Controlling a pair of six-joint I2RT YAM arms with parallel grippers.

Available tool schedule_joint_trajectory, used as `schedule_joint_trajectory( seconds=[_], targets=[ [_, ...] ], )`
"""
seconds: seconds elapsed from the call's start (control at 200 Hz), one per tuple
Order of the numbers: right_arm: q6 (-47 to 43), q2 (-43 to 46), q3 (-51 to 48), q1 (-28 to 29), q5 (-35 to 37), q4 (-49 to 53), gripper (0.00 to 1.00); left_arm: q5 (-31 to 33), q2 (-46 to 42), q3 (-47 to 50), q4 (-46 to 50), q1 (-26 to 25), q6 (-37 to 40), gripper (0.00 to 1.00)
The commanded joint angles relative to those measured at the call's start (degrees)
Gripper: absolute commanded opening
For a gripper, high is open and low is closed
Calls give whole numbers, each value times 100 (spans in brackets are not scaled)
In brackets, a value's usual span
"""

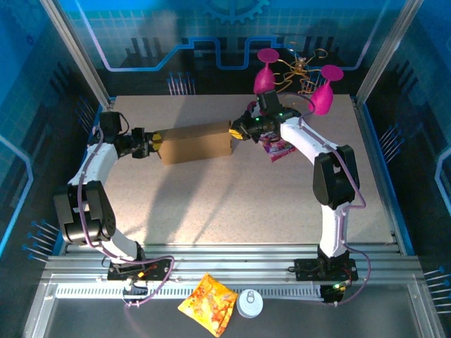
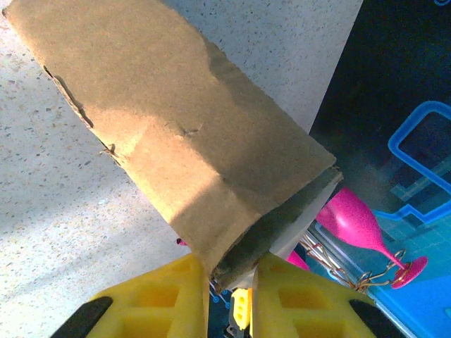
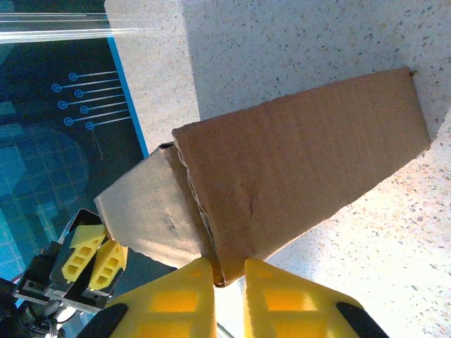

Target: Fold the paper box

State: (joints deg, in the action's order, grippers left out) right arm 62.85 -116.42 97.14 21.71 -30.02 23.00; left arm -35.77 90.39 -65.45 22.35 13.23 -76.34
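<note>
The paper box is a plain brown cardboard mailer, set up and held off the table between both arms. My left gripper is shut on its left end; in the left wrist view the yellow fingers pinch the box's corner edge. My right gripper is shut on the box's right end. In the right wrist view its yellow fingers clamp the near corner of the box, and the left gripper shows beyond the far end.
Two pink goblets and a gold wire ornament stand at the back of the table. A pink packet lies under the right arm. An orange-yellow snack packet and a white lid rest on the front ledge.
</note>
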Motion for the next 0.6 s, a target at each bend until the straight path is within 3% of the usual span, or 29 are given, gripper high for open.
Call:
schedule_joint_trajectory(
  seconds=[0.0, 0.155, 0.27, 0.425, 0.45, 0.595],
  targets=[
    [-89, 102, -88, 26, 154, 169, 22, 6, -16, 264, 312, -23, 171, 22],
    [-537, 496, -244, 26, 222, 239, 42, -155, -518, 633, 454, -71, 397, 48],
    [-966, 1045, -582, 21, 443, 501, 50, -150, -1184, 1204, 731, -160, 561, 65],
    [-1409, 1892, -1370, 73, 914, 830, 56, -9, -2290, 2078, 1095, -459, 547, 76],
    [-1447, 2006, -1509, 85, 978, 841, 57, 45, -2489, 2198, 1144, -530, 506, 81],
    [-1464, 2385, -2214, 115, 1168, 775, 58, 205, -3492, 2753, 1255, -800, -27, 84]
  ],
)
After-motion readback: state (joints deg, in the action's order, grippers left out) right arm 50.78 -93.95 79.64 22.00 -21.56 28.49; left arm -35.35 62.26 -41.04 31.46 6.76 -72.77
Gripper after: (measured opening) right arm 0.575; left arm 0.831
